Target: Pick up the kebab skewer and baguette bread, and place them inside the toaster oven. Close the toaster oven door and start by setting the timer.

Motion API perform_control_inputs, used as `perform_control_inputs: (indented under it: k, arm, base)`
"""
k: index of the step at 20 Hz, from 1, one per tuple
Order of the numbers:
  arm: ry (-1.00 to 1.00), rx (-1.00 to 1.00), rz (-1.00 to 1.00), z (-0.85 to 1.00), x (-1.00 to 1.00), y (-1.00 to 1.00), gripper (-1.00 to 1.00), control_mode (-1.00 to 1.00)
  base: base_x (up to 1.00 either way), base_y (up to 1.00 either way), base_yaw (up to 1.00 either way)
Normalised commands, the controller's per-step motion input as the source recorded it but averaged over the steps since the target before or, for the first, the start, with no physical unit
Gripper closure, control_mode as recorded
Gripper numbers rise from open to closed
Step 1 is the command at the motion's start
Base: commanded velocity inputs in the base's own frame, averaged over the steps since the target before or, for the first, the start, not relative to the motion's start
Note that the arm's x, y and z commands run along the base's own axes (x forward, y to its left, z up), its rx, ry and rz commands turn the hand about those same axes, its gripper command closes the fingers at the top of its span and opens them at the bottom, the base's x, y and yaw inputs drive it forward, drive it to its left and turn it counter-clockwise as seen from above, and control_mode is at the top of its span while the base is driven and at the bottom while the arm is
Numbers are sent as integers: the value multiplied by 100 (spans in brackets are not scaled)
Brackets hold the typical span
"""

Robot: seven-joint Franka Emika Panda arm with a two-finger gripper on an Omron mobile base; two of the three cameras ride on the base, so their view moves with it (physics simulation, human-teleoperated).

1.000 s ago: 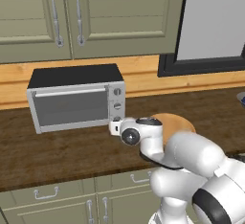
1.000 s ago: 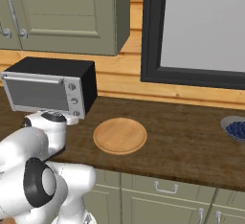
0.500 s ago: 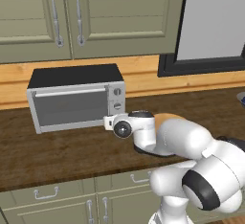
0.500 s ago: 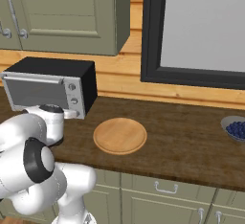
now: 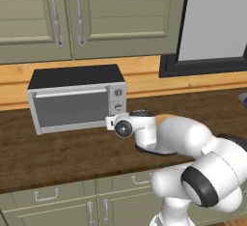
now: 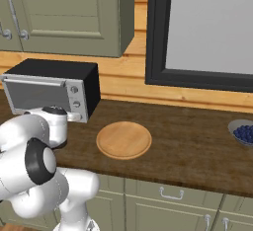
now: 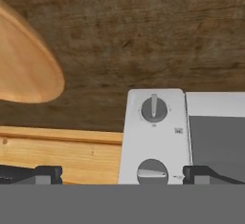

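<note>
— Hand view looks straight at the knobs (image 7: 154, 108) on the toaster oven (image 5: 77, 98), which sits on the table (image 5: 58, 152) with the toaster oven door (image 5: 72, 105) shut. I'd say it's on the timer step.

— And the claw (image 7: 122, 173)?

— Spread wide, holding nothing, one tip (image 7: 48, 173) either side of the lower knob (image 7: 152, 171). The round wooden plate (image 6: 123, 139) is bare.

— What next?

— Probably ease forward, pinch that knob and twist. Whether it's the timer, I can't tell.
</note>
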Motion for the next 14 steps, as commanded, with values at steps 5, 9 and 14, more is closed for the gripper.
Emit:
perform_control_inputs:
  k: [5, 9, 14]
  arm:
    - [0, 0, 0, 0, 6, -1, -100, -100]
    - [2, 0, 0, -2, 0, 0, -100, -100]
    - [1, 0, 0, -8, 0, 0, -100, -100]
  base:
    - [0, 0, 0]
    - [0, 0, 0]
    - [0, 0, 0]
